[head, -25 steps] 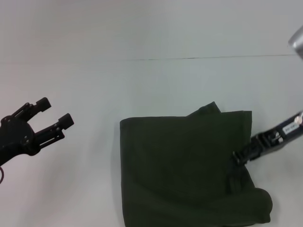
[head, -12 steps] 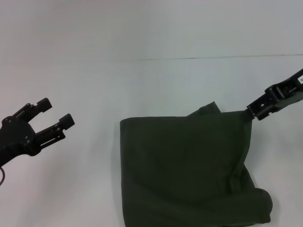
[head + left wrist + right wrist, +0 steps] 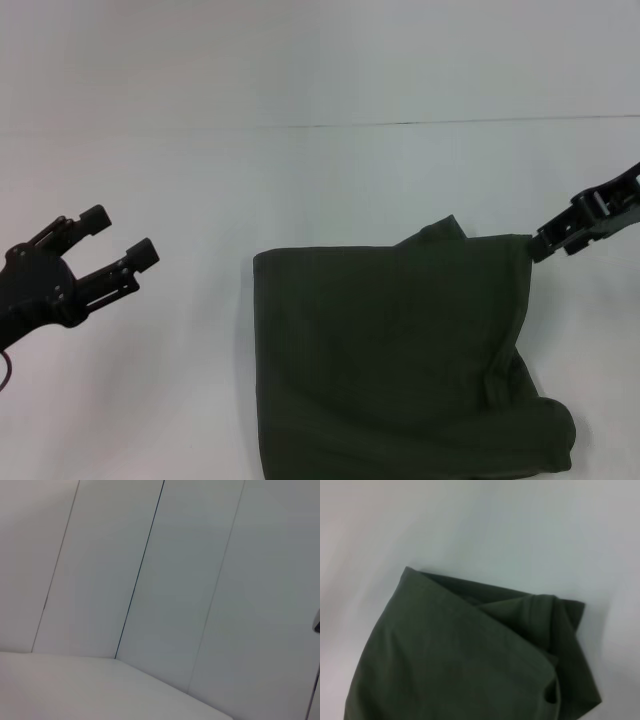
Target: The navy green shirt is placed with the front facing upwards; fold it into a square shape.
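- Since half a second ago, the right end effector [image 3: 545,245] has slid slightly outward from the shirt's far right corner and sits a touch lower; a second ago it was down at the shirt's right edge, near the middle.
- Nothing else has shifted: the navy green shirt [image 3: 395,360] keeps the same outline, and the left end effector [image 3: 120,240] has not moved.
- The navy green shirt lies folded into a rough square on the table [image 3: 300,180], with no lettering showing on its upper face.
- Its far edge has a small flap poking up beyond the fold line, and its near right corner bulges out in a rounded lump.
- In the right wrist view the shirt [image 3: 470,665] shows layered folds at one corner.
- The right end effector is just beside the shirt's far right corner; I cannot tell whether its fingers are together or apart, nor whether it touches the cloth.
- The left end effector hangs well apart from the shirt on its left side, fingers spread and holding nothing.
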Controlling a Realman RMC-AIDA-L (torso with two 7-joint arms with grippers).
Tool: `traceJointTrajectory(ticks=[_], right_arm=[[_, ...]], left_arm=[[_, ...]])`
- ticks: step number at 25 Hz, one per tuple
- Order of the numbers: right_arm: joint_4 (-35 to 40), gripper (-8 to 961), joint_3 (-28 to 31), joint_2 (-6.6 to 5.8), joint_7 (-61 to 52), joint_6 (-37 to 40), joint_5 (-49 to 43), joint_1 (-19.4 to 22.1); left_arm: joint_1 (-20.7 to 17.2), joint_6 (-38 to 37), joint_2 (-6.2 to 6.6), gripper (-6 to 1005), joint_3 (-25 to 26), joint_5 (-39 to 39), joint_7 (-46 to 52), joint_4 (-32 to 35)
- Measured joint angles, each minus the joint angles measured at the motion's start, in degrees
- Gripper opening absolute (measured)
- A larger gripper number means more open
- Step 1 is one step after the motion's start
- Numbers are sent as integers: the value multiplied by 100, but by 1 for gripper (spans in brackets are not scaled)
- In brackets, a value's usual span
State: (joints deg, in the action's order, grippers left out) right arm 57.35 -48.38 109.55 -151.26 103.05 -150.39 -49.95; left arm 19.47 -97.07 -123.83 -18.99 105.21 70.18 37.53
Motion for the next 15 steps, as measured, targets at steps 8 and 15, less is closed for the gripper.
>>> traceJointTrajectory(ticks=[8,15], right_arm=[[-274,579,-264,350,105,-621,-16,143],[-621,569,-285,411,240,-1123,-16,163]], left_arm=[[4,4,0,934,0,0,4,-46],[6,4,0,935,0,0,4,-59]])
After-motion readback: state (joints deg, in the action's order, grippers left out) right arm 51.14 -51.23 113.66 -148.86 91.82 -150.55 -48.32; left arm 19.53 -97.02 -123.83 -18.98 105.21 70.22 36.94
